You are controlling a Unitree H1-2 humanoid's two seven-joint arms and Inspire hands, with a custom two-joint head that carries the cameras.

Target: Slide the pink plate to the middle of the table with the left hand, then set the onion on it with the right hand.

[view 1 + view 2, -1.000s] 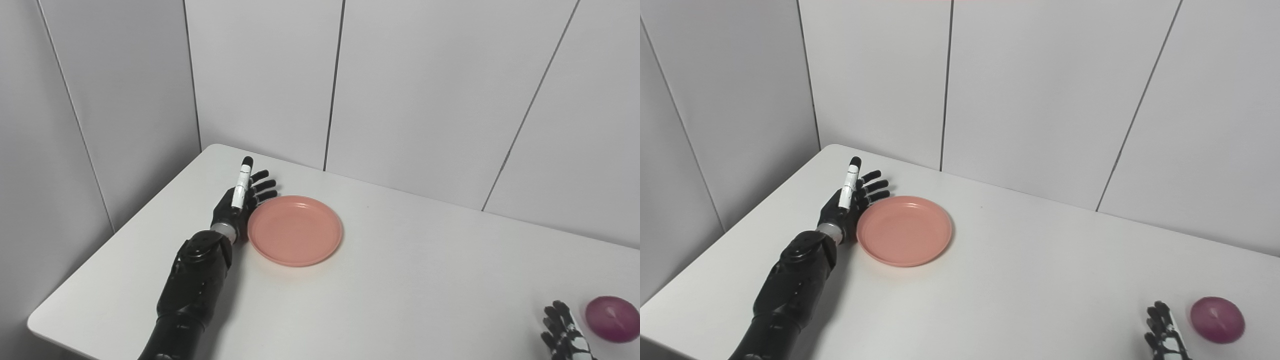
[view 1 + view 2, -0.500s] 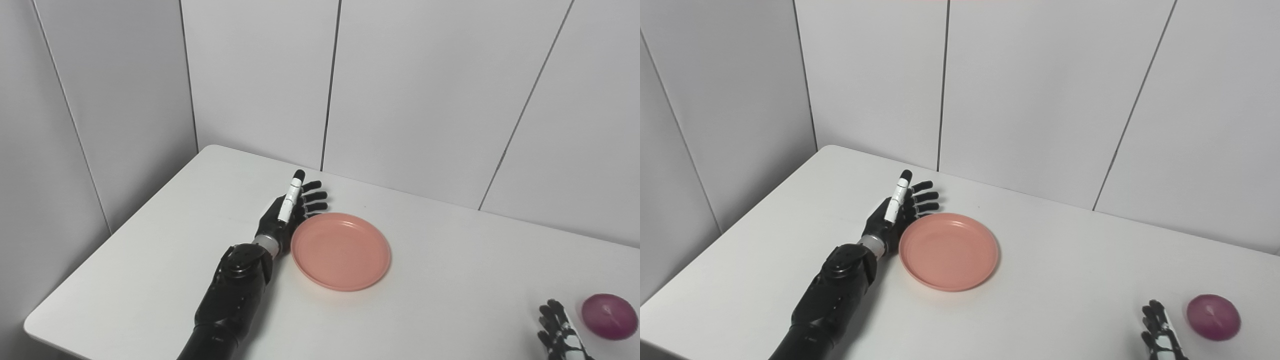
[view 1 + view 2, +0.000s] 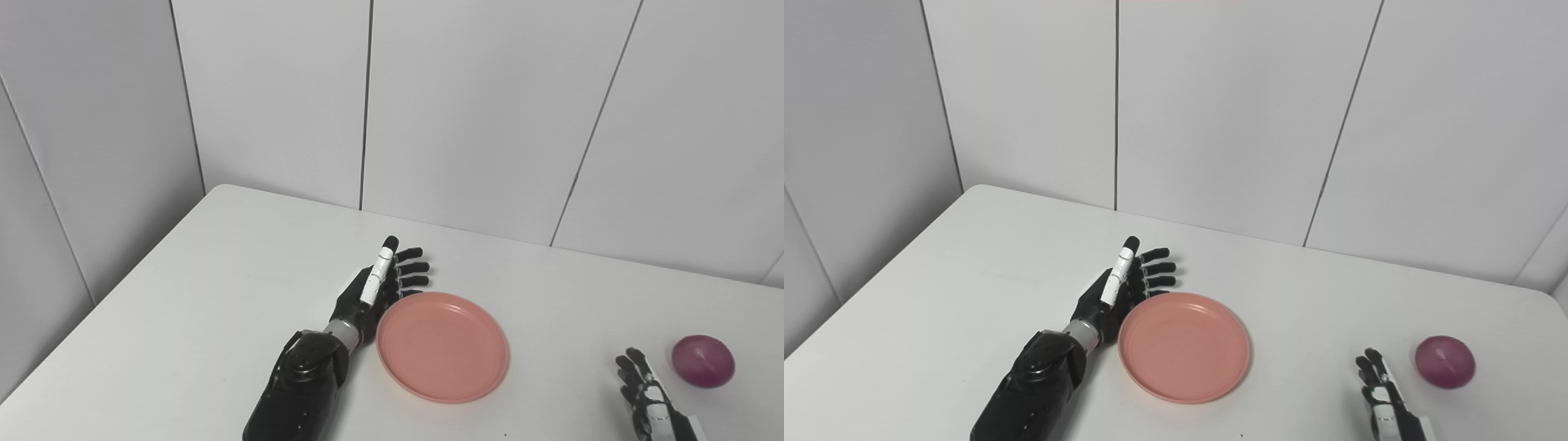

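The pink plate [image 3: 442, 346] lies flat on the white table [image 3: 202, 288], near its middle. My left hand [image 3: 381, 289] is open, standing on edge with its fingers straight, pressed against the plate's left rim. The purple onion [image 3: 702, 361] sits at the right side of the table. My right hand [image 3: 644, 392] is open, low at the bottom right, just left of the onion and apart from it. The same scene shows in the right eye view, with the plate [image 3: 1183, 346], the onion [image 3: 1445, 361], the left hand [image 3: 1124, 285] and the right hand [image 3: 1381, 392].
Grey panelled walls [image 3: 465, 104] close the table's back and left sides. The table's right corner [image 3: 1557, 300] shows at the far right.
My left hand has pushed the plate to the right, from the table's left part toward its middle. The camera has turned right too. The right hand and the onion have stayed put.
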